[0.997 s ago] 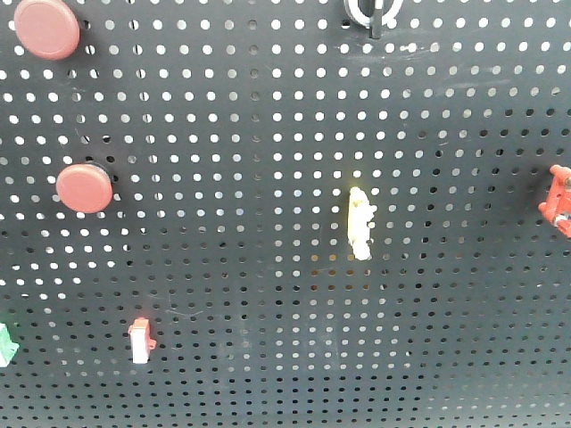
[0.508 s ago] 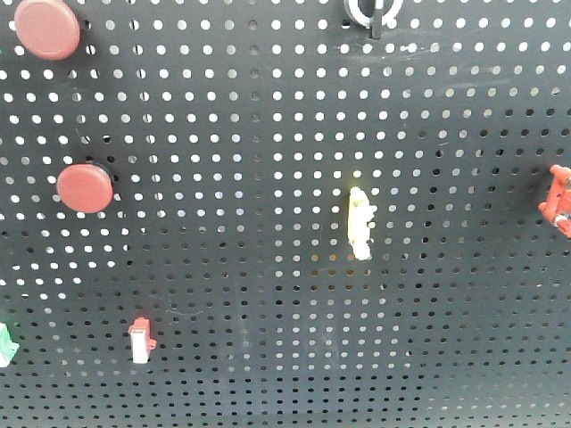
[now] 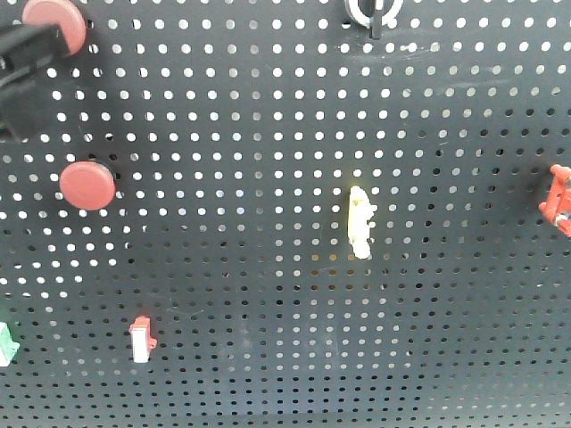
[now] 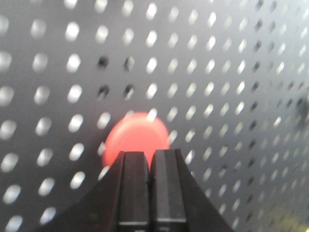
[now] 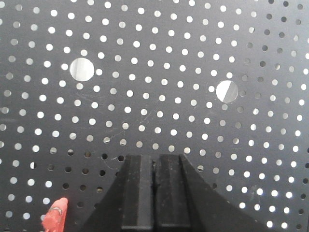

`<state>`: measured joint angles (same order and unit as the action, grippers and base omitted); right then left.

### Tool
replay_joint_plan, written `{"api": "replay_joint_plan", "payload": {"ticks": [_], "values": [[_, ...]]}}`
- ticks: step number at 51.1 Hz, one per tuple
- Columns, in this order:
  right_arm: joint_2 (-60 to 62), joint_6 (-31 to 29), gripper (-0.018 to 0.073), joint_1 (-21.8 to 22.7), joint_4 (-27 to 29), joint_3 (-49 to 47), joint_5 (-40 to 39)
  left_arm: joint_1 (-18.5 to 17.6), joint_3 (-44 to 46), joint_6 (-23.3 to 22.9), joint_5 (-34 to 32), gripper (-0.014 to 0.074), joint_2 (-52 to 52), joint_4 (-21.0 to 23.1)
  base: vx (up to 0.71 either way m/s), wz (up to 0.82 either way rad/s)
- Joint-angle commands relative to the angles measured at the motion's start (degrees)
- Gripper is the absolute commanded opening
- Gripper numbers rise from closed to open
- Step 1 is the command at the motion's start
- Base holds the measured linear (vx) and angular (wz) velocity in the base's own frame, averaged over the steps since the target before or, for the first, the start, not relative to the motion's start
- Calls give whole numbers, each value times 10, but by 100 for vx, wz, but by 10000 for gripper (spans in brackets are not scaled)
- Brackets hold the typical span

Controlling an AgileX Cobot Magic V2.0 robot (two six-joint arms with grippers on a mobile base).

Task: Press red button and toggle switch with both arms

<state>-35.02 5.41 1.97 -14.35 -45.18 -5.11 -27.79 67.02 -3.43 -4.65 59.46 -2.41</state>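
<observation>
— At the front view's top-left corner, the left arm [image 3: 22, 76] crowds the round red plastic button [image 3: 61, 21]; the small white-ringed toggle switch with black lever stub [image 3: 369, 11] sits top centre.
— Left wrist: left claw [image 4: 148, 157] pressed together, tips just before that button (likely stiff, springy; push its centre).
— Right wrist: right claw [image 5: 154, 162] closed too, switch unseen; I'd flick its rigid stub.

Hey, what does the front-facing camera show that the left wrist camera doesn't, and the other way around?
Only the front-facing view: the toggle switch at the top edge, the lower red button, a yellow part and a small red-and-white switch. Only the left wrist view: the left gripper, fingers pressed together, tips just before the upper red button. Both: the black pegboard and, apparently, that same button, which the black arm overlaps in the front-facing view.
</observation>
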Motion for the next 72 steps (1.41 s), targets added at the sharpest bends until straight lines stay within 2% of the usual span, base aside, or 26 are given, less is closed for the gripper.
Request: {"api": "replay_joint_plan", "payload": {"ticks": [1,16,24,31,37,43,49,63,72], "values": [[-3,-1,0,3,-2,-19,-39,-2,22,-4,-55,2,6,6,0,0],[-3,-1,0,3,-2,-19,-39,-2,18,-4,-54,2,-20,0,0,0],[-3,6,0,3,-2,-19,-45,-2,17,3,13,2,-66,0,0,0],[-7,41,0,3,-7,-19,-71,-2,17,41,71,2,-101,0,0,0],[-23,75,0,-4,-20,-21,-107,-2,17,56,90,2,-123,0,0,0],[-45,112,0,-50,-78,-25,-141,-2,17,56,111,2,-139,1,0,0],[-78,134,0,-125,-151,-62,-143,-2,17,56,129,2,-140,2,0,0],[-192,130,0,-294,-156,-191,-90,-2,17,56,143,2,-140,2,0,0],[-252,127,0,-379,-157,-240,-88,-2,17,56,143,2,-140,2,0,0]]}}
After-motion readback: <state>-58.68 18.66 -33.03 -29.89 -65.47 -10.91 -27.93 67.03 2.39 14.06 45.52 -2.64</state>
